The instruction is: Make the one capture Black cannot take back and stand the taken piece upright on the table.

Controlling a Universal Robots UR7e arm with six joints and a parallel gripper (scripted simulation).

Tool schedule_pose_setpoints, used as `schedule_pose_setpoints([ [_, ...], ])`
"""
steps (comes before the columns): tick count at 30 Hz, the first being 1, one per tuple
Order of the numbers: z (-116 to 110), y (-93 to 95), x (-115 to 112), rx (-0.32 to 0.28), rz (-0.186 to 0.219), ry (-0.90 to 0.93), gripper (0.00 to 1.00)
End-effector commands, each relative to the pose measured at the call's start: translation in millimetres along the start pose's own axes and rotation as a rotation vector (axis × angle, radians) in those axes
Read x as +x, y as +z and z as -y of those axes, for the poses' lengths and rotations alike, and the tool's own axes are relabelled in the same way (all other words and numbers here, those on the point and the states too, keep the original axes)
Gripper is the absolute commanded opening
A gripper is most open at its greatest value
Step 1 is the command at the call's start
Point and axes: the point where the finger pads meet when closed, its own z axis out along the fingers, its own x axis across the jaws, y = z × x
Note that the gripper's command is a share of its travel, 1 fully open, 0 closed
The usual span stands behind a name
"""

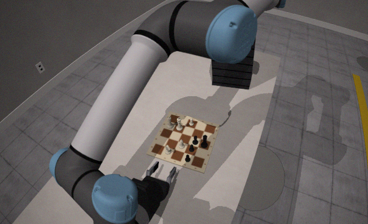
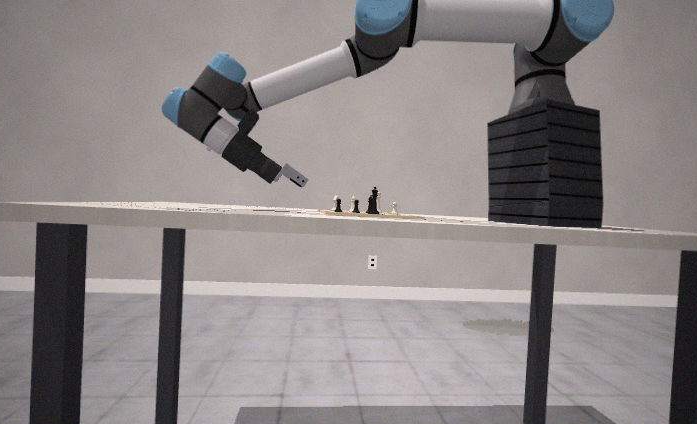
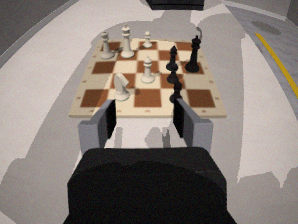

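Observation:
A small chessboard [image 1: 184, 141] lies on the white table; it also shows in the wrist view [image 3: 148, 78] and the side view [image 2: 369, 212]. White pieces stand on its left side: three along the far edge, among them a tall one [image 1: 179, 124], then a bishop [image 1: 181, 143] and a knight [image 1: 167, 149] nearer to me. Black pieces stand on the right: a tall one [image 1: 204, 141], a bishop and two pawns [image 1: 195, 139], [image 1: 191, 148], [image 1: 187, 158]. All stand upright. My gripper [image 1: 164, 170] [image 3: 144, 111] [image 2: 295, 179] is open and empty. It hovers above the table just short of the board's near edge, tilted toward the board.
The arm's dark ribbed pedestal [image 1: 231, 73] [image 2: 546, 163] stands on the table beyond the board. The arm's long white link [image 1: 118, 91] spans the table's left side above it. The table edge runs close along the board's right side.

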Motion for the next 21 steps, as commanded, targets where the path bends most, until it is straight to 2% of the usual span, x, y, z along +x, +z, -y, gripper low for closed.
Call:
schedule_pose_setpoints([
  [1,25.7,-19.5,-0.8,-0.003,0.001,0.003,1.0],
  [6,44.1,-31.6,-1.1,-0.003,0.001,0.003,1.0],
  [21,44.4,-33.0,-1.1,-0.011,0.0,0.001,1.0],
])
